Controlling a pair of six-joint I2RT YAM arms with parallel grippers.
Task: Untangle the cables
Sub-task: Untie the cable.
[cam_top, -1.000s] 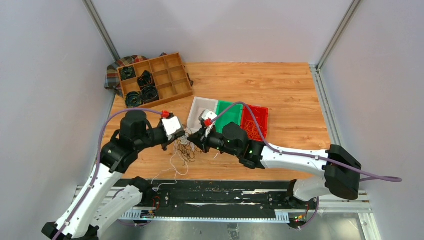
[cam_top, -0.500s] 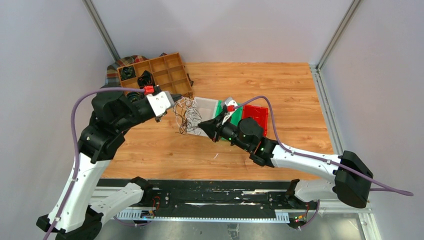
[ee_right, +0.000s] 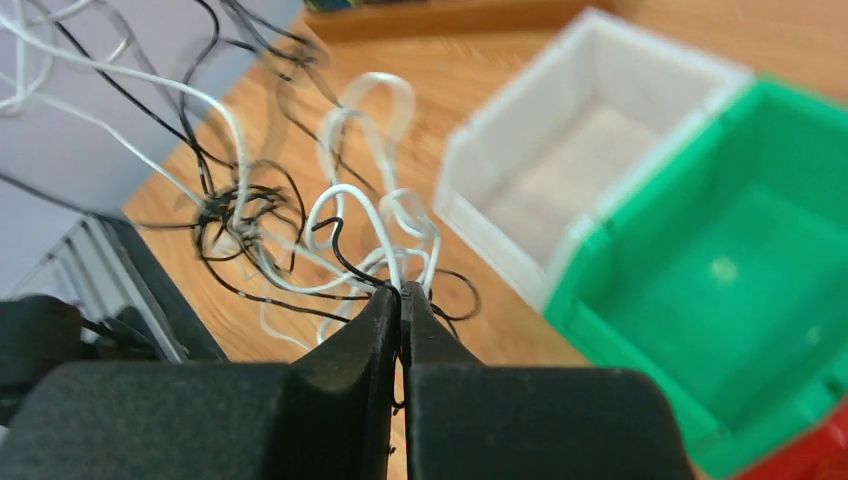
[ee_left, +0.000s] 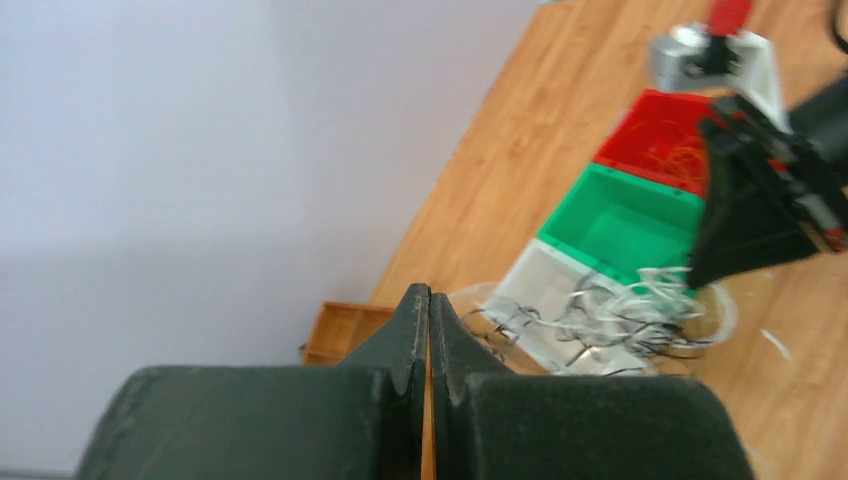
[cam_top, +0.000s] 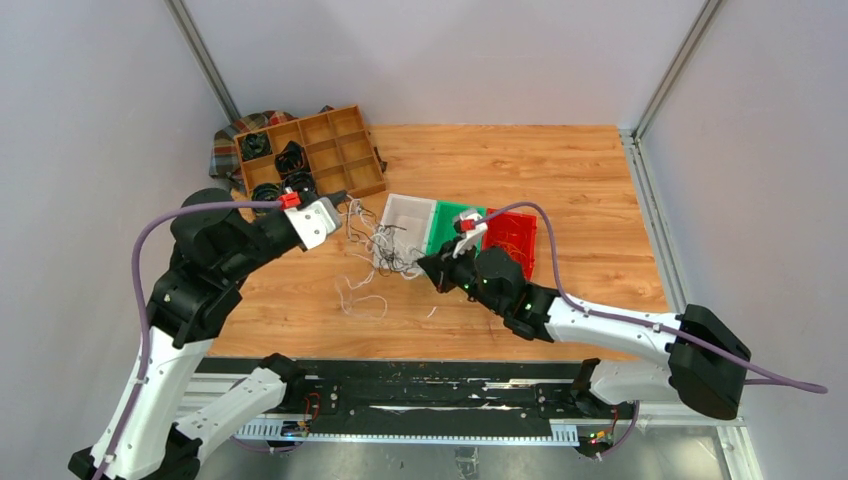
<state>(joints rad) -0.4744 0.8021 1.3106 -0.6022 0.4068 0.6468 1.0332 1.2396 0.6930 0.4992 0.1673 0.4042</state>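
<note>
While both grippers are clamped on the same tangle, your main risk is tightening it. The left gripper [cam_top: 345, 203] sits just left of the white bin [cam_top: 408, 205], jaws pressed together, and strands appear to run from its tip. The right gripper [ee_right: 401, 300] sits off the white bin's near right corner, jaws pinched on a few white and black strands. The cables [cam_top: 385, 245] hang between them over the white bin's near left corner, with loose loops trailing onto the table on the near side of the white bin.

If you pull the arms straight apart, I judge the knot will cinch rather than open. The strands are far thinner than the fingers, so a hard tug could slip one free. The hanging loops could also catch the white bin's rim and drag or tip it.

Your count:
- Two grippers, both closed.
- One tangle; its separate strands cannot be counted.
- Three bins in a row: the white bin, a green bin [cam_top: 458, 222] just beside its right wall, and a red bin [cam_top: 531, 240] beyond that, holding orange wires [ee_left: 672, 155].
- One wooden tray [cam_top: 340, 150] beyond and left of the white bin, with four black coils [cam_top: 292, 158], one partly hidden by the left wrist
</note>
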